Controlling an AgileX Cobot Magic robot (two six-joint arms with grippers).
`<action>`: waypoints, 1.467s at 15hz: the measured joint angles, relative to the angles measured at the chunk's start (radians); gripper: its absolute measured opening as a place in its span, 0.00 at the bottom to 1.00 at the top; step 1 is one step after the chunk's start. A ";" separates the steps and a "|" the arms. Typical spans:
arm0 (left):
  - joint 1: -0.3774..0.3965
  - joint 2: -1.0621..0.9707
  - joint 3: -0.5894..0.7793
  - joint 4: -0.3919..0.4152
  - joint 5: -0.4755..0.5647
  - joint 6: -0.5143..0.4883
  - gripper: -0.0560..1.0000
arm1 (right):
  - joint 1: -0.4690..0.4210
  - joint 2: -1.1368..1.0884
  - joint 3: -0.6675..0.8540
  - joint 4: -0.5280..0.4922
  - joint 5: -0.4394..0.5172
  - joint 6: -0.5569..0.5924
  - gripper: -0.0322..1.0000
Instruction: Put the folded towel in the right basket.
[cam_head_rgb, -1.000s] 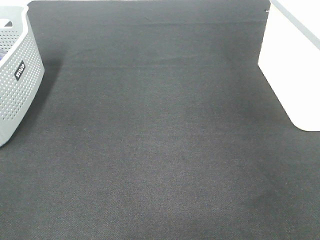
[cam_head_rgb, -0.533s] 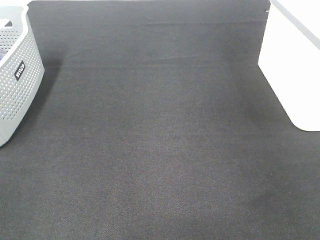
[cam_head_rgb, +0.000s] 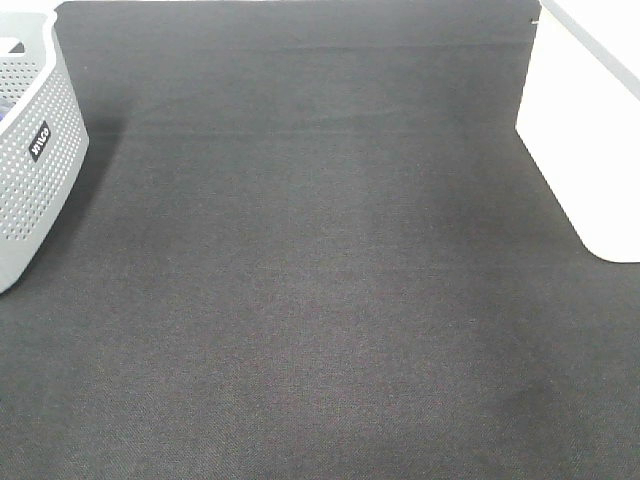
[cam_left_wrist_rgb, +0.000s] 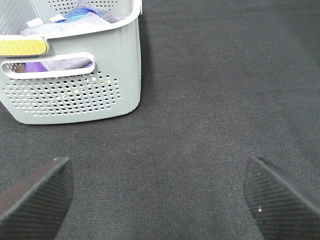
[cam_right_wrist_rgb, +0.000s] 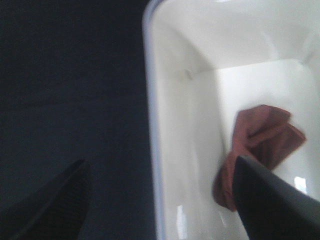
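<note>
The right gripper (cam_right_wrist_rgb: 161, 167) hangs spread and empty, its dark fingers at the lower corners of the right wrist frame. Beyond them, at lower right, the towel (cam_right_wrist_rgb: 262, 145) lies inside the white right basket (cam_right_wrist_rgb: 175, 125). It is rust-red and loosely bunched, and likely soft, light and limp, so a raised fold is the best place to pinch it. The left gripper (cam_left_wrist_rgb: 159, 162) is also spread, holding nothing.

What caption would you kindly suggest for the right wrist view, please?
Open right gripper by the white basket, a reddish towel lying inside.

Open middle, blocked edges
Dark mat (cam_head_rgb: 320, 290) lies bare across the frame; grey basket (cam_head_rgb: 35, 190) stands upper left, white basket (cam_head_rgb: 590, 150) upper right.
</note>
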 joint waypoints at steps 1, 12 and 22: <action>0.000 0.000 0.000 0.000 0.000 0.000 0.88 | 0.038 -0.008 0.000 -0.022 0.000 0.000 0.74; 0.000 0.000 0.000 0.000 0.000 0.000 0.88 | 0.150 -0.489 0.669 -0.231 -0.002 0.050 0.74; 0.000 0.000 0.000 0.000 0.000 0.000 0.88 | 0.150 -1.250 1.444 -0.254 0.000 0.050 0.75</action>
